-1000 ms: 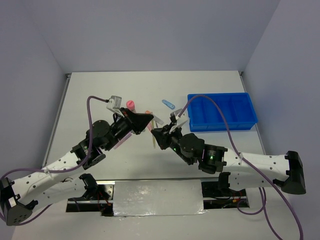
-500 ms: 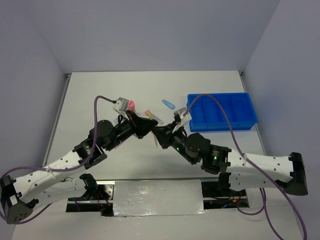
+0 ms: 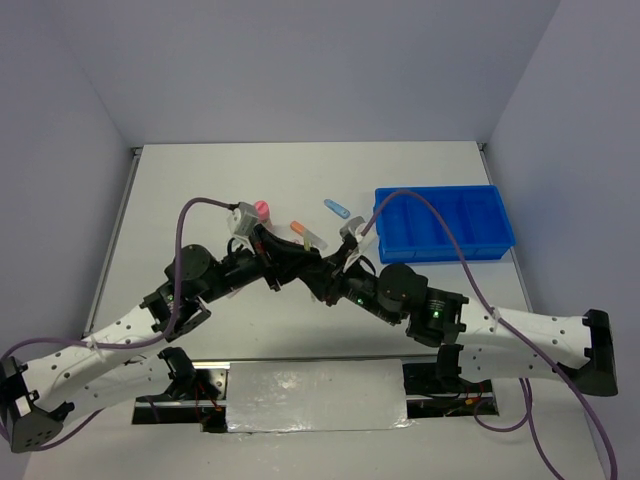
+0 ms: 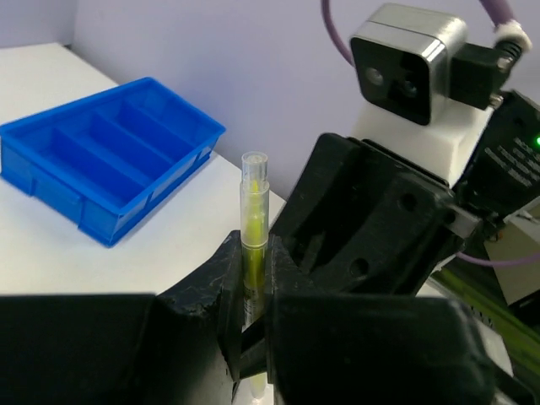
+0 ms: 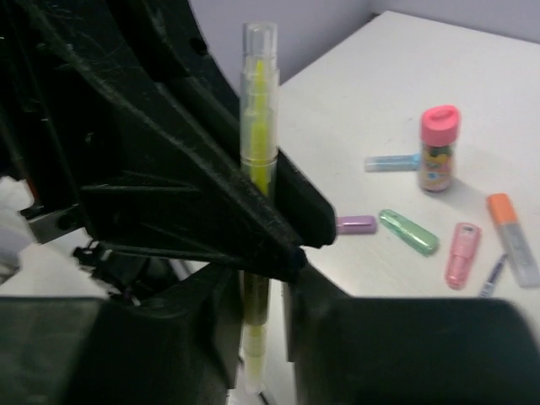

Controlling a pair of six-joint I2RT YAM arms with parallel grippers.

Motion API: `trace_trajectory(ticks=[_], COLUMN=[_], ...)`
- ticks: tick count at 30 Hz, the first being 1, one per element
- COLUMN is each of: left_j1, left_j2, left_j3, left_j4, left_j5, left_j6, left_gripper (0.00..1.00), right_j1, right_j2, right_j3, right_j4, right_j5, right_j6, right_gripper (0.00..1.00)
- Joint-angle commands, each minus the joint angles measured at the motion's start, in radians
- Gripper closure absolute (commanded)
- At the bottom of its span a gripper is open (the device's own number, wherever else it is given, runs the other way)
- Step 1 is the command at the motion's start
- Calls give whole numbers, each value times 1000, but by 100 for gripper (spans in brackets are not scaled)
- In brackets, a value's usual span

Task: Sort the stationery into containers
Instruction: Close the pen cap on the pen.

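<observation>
Yellow pen, thin, clear-capped, upright, pinched by left fingers, right fingers still open around it

pen: clear with yellow core
tray: bright blue
bottle: pink cap, tan body
table: white
</observation>
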Motion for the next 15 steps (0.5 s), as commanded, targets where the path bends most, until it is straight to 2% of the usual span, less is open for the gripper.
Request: trace_trajectory(ticks=[1, 3, 8, 9, 10, 11, 13, 14, 15], left_j1=[-11, -11, -10, -10, -10, -11, -11, -11, -11], left_j2=[-20, -8, 9, 12, 13, 16, 16, 15, 13], left_j3=[9, 23, 32, 30, 30, 30, 35, 40, 46], left_j4=[100, 83, 55, 52, 52, 50, 44, 37, 12], left_j5=[139, 152, 165, 166, 168, 169, 160, 147, 111], left_j6=[54, 64, 89, 95, 100, 101, 101, 100, 97], left_gripper=[100, 100, 100, 100, 100, 100, 83, 58, 45], right_j1=[-18, -18, -18, -16, -18, -18, -18, -18, -18], right_j2=[-33, -51, -79, -83, -85, -86, -85, -83, -85], right_j3=[-9, -17, -24, -23, -24, -23, -31, -35, -41], right_j4=[8, 13, 21, 22, 21, 18, 22, 25, 25], right_j5=[-60, -63, -103, -105, -100, -97, -98, -94, -88], right_j6=[-3, -6, -15, -13, -13, -10, -10, -7, -3], right_gripper=[75, 85, 82, 86, 96, 100, 100, 100, 100])
